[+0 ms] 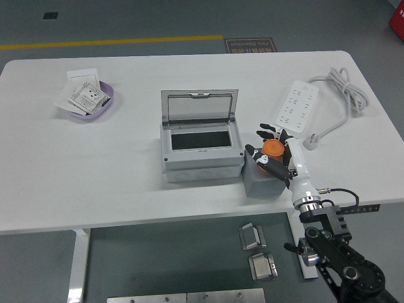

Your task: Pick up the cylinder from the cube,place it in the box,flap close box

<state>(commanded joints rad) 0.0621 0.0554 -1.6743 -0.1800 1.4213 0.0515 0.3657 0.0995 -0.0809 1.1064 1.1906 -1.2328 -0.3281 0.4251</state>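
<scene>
The cylinder, judged light, stiff and rather smooth, is flanked at its sides by the still open fingers of the right hand atop the cube

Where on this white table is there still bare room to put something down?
The widest bare stretch lies along the white table near edge, left of the open grey box and below the purple bowl of cards. It is crowded on the right: grey cube, orange cylinder, right hand, white power strip.
</scene>
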